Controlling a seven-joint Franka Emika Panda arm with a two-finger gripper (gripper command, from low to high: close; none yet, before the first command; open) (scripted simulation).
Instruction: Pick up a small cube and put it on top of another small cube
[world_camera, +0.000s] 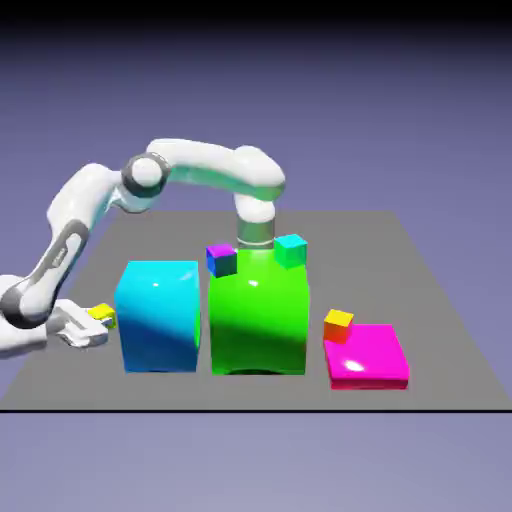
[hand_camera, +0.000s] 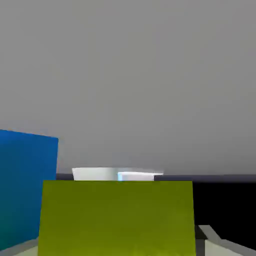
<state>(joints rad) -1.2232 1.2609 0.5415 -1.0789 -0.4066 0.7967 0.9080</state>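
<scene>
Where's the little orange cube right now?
In the exterior view, the little orange cube is on the exterior view's right, by the far left corner of the flat magenta block, right of the big green block.

The exterior view looks down from above across the tabletop (world_camera: 300, 393), taking in the whole arm (world_camera: 215, 168); the hand view sits close behind the yellow cube (hand_camera: 117, 220), which both views share.
</scene>
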